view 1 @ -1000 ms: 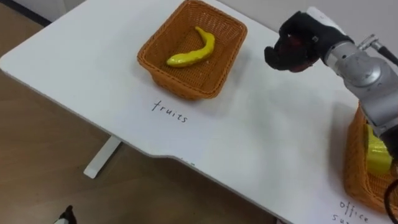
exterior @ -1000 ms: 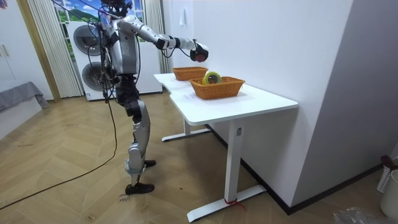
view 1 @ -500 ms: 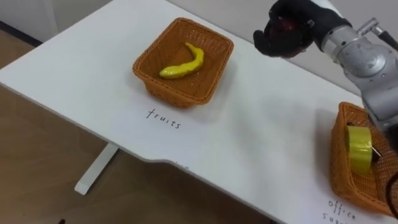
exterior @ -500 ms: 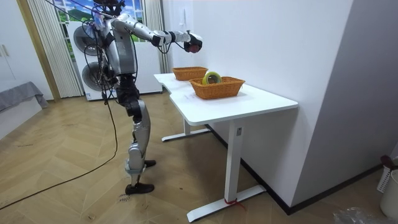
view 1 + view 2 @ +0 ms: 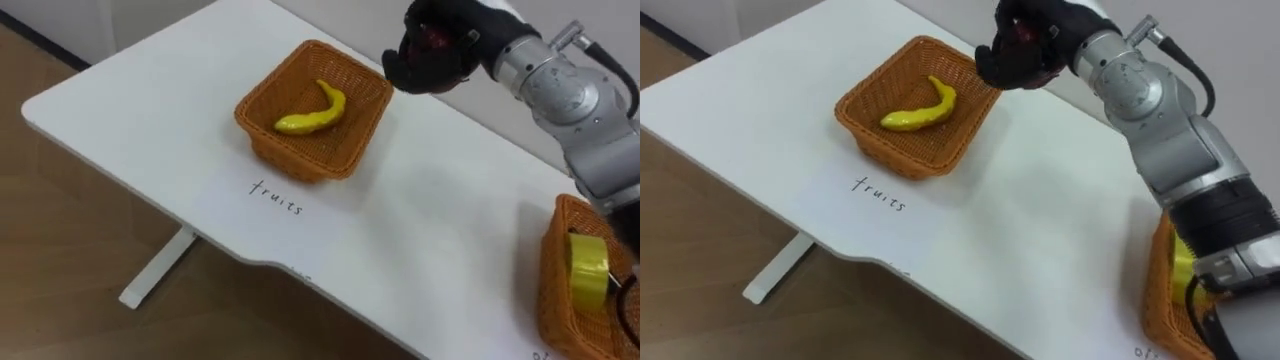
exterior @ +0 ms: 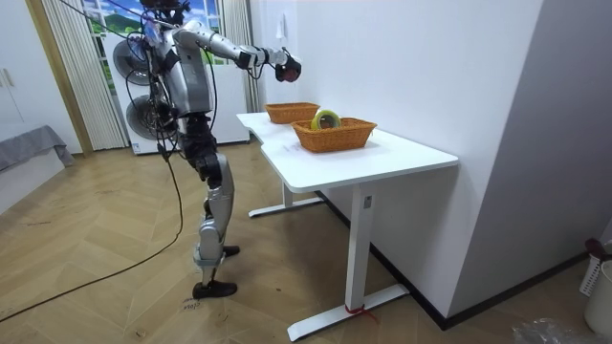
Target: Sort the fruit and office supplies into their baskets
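You see the black right hand [image 5: 432, 50] curled round a small red thing [image 5: 434, 36], mostly hidden by its fingers, above the far corner of the orange wicker basket [image 5: 290, 160] that holds a yellow banana [image 5: 312, 112], with "fruits" handwritten on the white table [image 5: 430, 230] before it, while a second orange basket [image 5: 552, 280] with a yellow tape roll [image 5: 588, 268] is cut off at the right edge.

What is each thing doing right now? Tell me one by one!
Right hand: raised near the fruit basket's far corner, fingers curled round a red thing.
Red thing: gripped in that hand, mostly hidden.
Banana: lying in the fruit basket.
Fruit basket: upright on the table.
Yellow tape roll: standing on edge in the office basket.
Office basket: upright on the table, partly out of frame.
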{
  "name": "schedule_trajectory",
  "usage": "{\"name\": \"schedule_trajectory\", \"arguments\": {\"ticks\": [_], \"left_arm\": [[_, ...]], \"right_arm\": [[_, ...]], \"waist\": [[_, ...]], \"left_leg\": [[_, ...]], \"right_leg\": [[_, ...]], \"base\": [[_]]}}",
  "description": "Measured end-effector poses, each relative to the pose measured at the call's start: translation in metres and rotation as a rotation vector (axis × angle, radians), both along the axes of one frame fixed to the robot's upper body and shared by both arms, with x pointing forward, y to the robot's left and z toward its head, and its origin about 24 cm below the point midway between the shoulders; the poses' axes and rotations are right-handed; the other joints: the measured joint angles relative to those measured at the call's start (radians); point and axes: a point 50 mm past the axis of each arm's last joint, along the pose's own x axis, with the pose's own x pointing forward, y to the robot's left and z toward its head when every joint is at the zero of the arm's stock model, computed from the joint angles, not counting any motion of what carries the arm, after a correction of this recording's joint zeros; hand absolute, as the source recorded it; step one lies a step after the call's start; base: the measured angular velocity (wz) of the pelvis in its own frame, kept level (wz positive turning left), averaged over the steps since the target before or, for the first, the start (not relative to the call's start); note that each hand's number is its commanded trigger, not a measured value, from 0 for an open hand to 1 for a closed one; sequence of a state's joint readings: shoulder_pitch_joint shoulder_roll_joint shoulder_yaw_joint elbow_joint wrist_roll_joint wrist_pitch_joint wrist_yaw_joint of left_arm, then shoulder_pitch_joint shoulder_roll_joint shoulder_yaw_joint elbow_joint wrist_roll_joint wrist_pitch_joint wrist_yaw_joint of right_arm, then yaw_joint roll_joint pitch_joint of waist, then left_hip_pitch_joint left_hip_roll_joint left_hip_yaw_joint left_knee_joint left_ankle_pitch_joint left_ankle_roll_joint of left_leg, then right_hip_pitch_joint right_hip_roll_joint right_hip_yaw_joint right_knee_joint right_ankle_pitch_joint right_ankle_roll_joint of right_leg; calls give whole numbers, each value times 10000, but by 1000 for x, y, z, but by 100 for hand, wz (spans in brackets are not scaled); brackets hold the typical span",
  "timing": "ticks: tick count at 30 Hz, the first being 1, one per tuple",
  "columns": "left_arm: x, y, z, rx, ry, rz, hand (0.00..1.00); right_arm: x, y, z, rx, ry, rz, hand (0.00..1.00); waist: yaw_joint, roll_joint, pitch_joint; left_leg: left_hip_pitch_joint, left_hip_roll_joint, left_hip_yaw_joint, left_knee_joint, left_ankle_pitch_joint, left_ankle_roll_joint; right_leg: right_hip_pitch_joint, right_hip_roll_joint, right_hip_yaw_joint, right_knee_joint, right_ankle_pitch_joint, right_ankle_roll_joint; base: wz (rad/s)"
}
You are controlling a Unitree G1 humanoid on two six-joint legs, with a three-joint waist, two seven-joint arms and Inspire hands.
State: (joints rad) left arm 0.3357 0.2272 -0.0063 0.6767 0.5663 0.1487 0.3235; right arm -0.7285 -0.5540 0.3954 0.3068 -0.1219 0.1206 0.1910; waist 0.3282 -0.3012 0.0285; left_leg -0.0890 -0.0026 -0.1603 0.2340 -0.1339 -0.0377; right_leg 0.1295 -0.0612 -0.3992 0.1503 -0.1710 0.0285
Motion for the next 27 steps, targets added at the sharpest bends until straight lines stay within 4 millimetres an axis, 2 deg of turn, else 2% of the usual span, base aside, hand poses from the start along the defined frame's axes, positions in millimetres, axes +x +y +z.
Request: {"name": "schedule_trajectory", "arguments": {"ticks": [3, 6, 7, 9, 10, 13, 16, 21, 24, 27], "left_arm": [[3, -1, 3, 134, -96, -295, 0], [5, 0, 4, 205, -131, -418, 0], [6, 1, 5, 227, -168, -447, 0], [8, 3, 7, 286, -192, -541, 0], [8, 5, 7, 329, -157, -577, 0], [8, 7, 8, 306, -83, -622, 0], [10, 4, 7, 247, -107, -717, 0], [10, 7, 8, 363, -115, -768, 0], [14, 5, 9, 343, -215, -845, 0], [19, 3, 10, 303, -381, -961, 0]], "right_arm": [[1, 9, -6, 116, 190, 176, 100], [2, 14, -14, 266, 459, 190, 100], [3, 13, -18, 276, 603, 120, 100], [5, 9, -25, 281, 887, -111, 100], [6, 7, -30, 212, 1066, -242, 100], [7, 4, -37, 92, 1280, -408, 100], [7, 4, -43, -44, 1464, -456, 100], [6, 8, -50, -287, 1736, -331, 100], [9, 4, -52, -384, 1845, -531, 100], [12, -1, -54, -448, 2005, -777, 100]], "waist": [[153, 32, 64], [344, -35, 62], [380, -132, 47], [527, -264, 99], [615, -382, 103], [661, -546, 132], [894, -541, 142], [999, -525, 155], [1087, -530, 153], [1184, -509, 171]], "left_leg": [[-31, -22, -97, 4, 4, -3], [-95, -66, -260, 11, 8, -5], [-120, -100, -361, 16, 8, -3], [-116, -121, -440, 19, 8, -3], [-131, -128, -488, 20, 6, -2], [-298, -204, -740, 74, 5, -2], [-420, -251, -784, 76, 9, 6], [-466, -283, -906, 56, 10, 13], [-584, -289, -952, 66, 9, 12], [-663, -297, -961, 88, 11, 13]], "right_leg": [[-37, -3, -106, -2, -5, 8], [17, -5, -229, -9, -10, 16], [46, -9, -275, -9, -21, 34], [93, -9, -373, -10, -27, 44], [100, -5, -455, -9, -27, 44], [73, -9, -684, -9, -27, 45], [-61, -42, -728, -13, -33, 54], [-109, -44, -770, -14, -34, 56], [-189, -42, -988, -14, -38, 62], [-205, -43, -981, -14, -38, 62]], "base": [[8], [17], [27], [20], [17], [25], [6], [7], [5], [1]]}}
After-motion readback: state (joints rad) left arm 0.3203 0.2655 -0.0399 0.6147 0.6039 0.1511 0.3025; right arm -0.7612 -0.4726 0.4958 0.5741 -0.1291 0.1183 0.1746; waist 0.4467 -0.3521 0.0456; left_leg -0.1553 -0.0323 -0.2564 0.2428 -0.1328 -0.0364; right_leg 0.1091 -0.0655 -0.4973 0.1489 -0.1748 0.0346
